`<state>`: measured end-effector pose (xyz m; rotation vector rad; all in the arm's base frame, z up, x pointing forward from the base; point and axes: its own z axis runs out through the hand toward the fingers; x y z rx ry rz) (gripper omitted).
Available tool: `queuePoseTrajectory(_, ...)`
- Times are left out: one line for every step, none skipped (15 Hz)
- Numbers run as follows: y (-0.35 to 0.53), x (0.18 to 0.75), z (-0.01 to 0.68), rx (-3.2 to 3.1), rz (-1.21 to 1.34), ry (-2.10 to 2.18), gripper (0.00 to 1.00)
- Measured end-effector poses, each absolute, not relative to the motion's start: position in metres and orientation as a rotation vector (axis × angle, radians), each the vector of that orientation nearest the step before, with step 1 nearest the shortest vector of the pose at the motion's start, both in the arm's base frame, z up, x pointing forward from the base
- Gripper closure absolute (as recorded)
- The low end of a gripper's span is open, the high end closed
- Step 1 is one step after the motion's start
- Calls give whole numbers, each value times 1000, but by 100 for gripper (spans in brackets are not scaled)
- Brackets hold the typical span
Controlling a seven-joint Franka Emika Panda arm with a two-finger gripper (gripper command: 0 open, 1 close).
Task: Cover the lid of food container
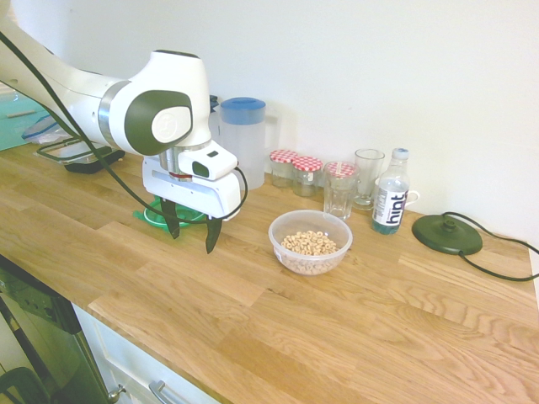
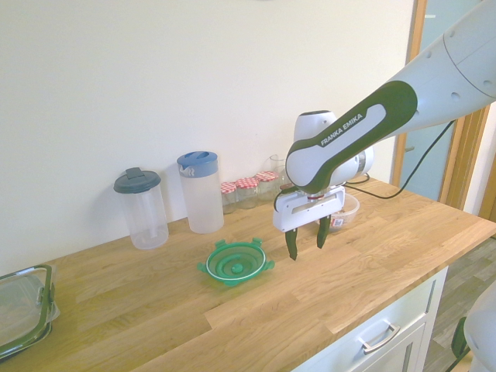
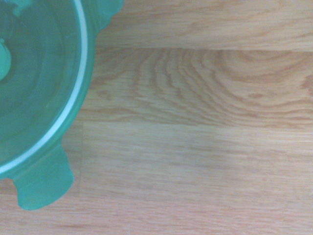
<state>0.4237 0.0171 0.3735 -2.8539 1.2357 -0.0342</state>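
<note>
At centre frame the white arm's two-finger gripper (image 2: 307,241) hangs empty with fingers spread, just right of the round green plastic lid (image 2: 235,262) lying on the wooden countertop (image 2: 155,310); the round clear plastic food container (image 1: 310,241) sits further right.

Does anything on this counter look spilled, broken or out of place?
Nothing is spilled or damaged. The one oddity: the green lid lies flat on the wooden counter, apart from the cereal bowl it belongs on, which stands open. The gripper hangs open and empty beside the lid.
</note>
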Motion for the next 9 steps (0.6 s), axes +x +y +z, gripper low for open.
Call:
queuePoseTrajectory(17,424,373,-2854,-35,1239,0)
queuePoseTrajectory(18,425,375,-2839,-38,1246,0)
queuePoseTrajectory(19,428,378,-2804,-44,1246,0)
queuePoseTrajectory(20,433,383,-2766,-40,1234,0)
queuePoseTrajectory(20,440,387,-2728,-29,1220,0)
queuePoseTrajectory(20,448,388,-2680,-8,1206,0)
queuePoseTrajectory(20,457,386,-2635,16,1189,0)
queuePoseTrajectory(19,466,382,-2591,41,1182,0)
queuePoseTrajectory(18,474,378,-2546,63,1177,0)
